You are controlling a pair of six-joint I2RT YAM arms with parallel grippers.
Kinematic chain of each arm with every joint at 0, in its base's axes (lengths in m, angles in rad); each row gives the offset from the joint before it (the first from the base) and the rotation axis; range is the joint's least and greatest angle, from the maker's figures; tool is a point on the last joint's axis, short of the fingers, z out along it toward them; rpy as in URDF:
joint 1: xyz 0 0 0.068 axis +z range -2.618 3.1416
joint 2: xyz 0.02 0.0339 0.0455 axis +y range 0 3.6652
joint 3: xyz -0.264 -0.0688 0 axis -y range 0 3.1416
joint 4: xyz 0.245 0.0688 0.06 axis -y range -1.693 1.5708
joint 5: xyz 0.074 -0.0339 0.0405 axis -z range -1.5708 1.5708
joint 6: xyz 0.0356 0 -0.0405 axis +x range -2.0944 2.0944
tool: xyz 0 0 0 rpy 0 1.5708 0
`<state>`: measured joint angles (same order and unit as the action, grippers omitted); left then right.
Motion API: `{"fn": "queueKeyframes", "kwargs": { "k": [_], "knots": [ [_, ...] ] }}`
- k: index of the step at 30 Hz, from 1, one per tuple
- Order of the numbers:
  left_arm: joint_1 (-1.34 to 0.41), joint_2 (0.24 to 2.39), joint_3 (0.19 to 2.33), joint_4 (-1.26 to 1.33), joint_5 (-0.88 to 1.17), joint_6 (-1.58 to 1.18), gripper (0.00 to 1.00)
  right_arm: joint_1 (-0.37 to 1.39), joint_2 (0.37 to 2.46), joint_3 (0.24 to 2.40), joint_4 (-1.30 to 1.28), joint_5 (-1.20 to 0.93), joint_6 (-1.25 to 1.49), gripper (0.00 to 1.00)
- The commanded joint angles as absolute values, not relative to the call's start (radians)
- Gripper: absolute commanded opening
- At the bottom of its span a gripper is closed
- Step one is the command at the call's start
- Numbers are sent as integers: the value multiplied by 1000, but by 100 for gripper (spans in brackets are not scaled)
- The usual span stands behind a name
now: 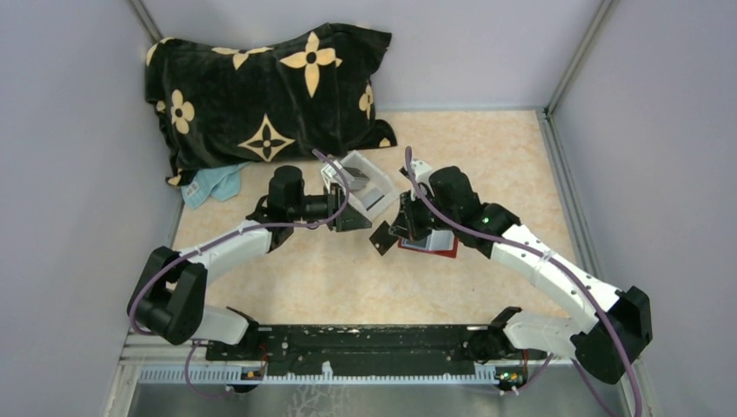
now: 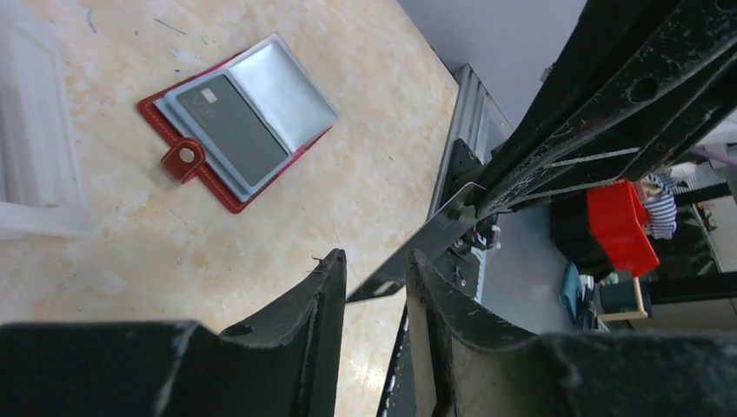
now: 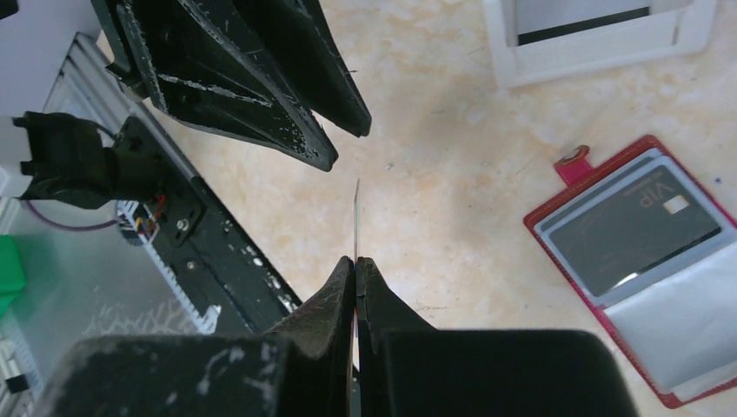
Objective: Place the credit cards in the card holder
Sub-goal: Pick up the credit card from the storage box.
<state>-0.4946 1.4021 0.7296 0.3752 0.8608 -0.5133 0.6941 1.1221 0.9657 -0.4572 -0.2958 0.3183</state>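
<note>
My R end effector (image 3: 356,265) was clamped tight on a thin credit card (image 2: 432,239), holding it edge-on above the bench (image 2: 130,252). My L end effector (image 2: 375,276) had its fingers apart, w/ the card's free end just beyond their tips; couldn't tell if either finger touched it. The card holder (image 2: 287,87) lay open & flat on the bench near my R arm, apart from the held card. A dark VIP card (image 2: 230,130) sat in one slot, beside a clear sleeve. A white tray (image 3: 591,65) stood near the holder's strap end. A patterned pillow (image 1: 261,87) & blue cloth (image 1: 213,184) lay at the far L.
</note>
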Motion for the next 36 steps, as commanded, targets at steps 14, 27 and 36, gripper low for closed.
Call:
{"fn": "queueKeyframes", "kwargs": {
  "k": [14, 27, 36],
  "knots": [
    [-525, 1414, 721, 433, 1083, -448, 39, 572, 1124, 900, -278, -624, 404, 0],
    [-539, 1461, 760, 379, 1067, -402, 40, 548, 1158, 886, -213, -713, 431, 0],
    [-537, 1484, 781, 356, 1047, -375, 40, 546, 1151, 866, -193, -752, 441, 0]
  ]
}}
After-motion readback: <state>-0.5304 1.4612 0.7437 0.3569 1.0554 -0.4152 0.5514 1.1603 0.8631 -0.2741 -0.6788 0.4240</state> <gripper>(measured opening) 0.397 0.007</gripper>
